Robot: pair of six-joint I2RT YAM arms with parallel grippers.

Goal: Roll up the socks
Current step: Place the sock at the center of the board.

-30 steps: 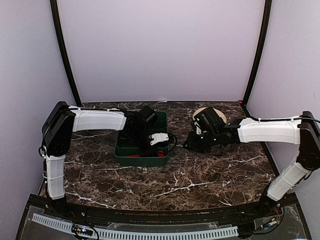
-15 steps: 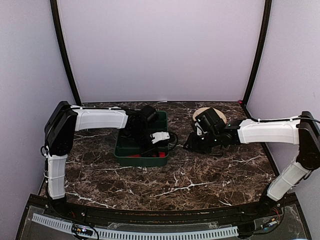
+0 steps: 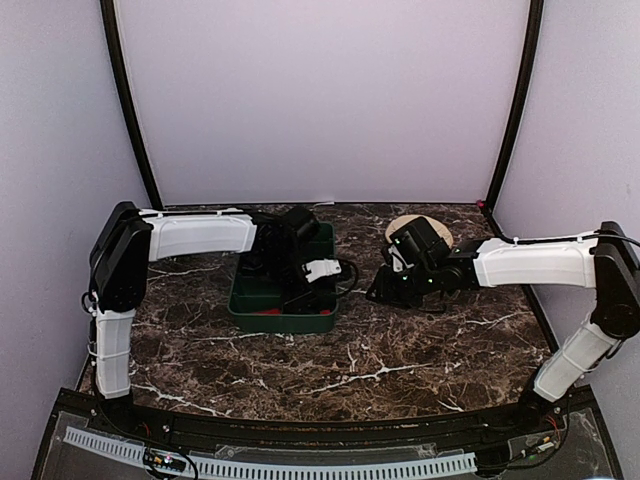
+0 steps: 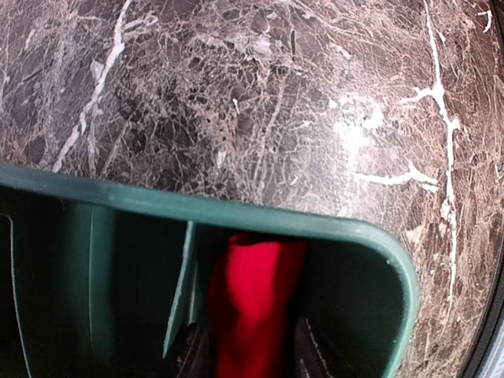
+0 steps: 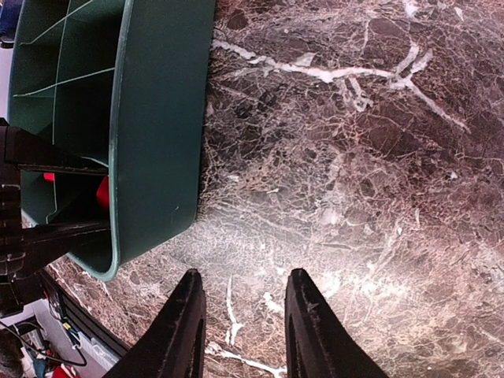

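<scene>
Left gripper (image 4: pixel 250 356): jaws part-spread either side of the socks (image 4: pixel 256 276), a red bundle; pinching or only flanking, can't tell. Socks sit in the tray (image 4: pixel 260 220), corner compartment. Soft, light, likely to unroll; take them mid-bundle. Right gripper (image 5: pixel 240 315) part-open, empty, over the marble table (image 5: pixel 354 157). Plain purple walls (image 3: pixel 320 100).

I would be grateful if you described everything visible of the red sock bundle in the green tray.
The red sock bundle is bright red soft fabric with lengthwise folds; no marks show. It sits in a corner compartment of the green tray, below the rim, beside a thin divider. The left end effector straddles it, one finger on each side; whether they press it is unclear. Its lower part is out of view.
</scene>
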